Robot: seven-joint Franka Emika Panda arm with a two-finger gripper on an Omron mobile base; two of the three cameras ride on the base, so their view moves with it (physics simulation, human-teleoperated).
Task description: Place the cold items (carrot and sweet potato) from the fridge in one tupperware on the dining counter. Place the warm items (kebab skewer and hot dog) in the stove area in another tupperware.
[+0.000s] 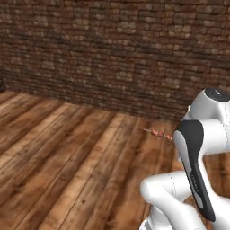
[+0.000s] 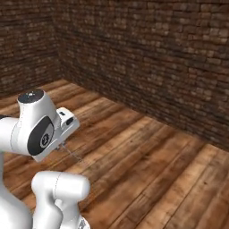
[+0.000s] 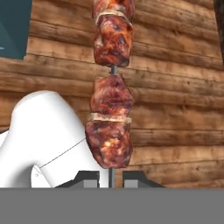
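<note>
Right up close in the hand view, the two small dark fingertips of the gripper [image 3: 111,178] stood close together with the thin metal stick of the kebab skewer [image 3: 110,109] rising from the narrow gap between them, so the gripper was clamped on it. Chunks of charred, reddish-brown meat with pale bands ran up the stick, away from the fingers, two lower pieces stacked tight and another above a short bare stretch of metal.

Behind the meat lay the brown wooden plank floor [image 3: 183,113], and a dark teal patch sat at the upper left corner, too cropped to identify.

From the left base view, the skewer [image 1: 158,133] poked out sideways from behind the white arm's upper link, hanging in the air above the floor [image 1: 67,148]. From the right base view, only a thin line under the wrist seemed to be the stick, though it was hard to make out there.

Farthest back, a dark brown brick wall [image 1: 112,49] closed off the room, meeting another wall at a corner [image 2: 56,40] in the right base view.
</note>
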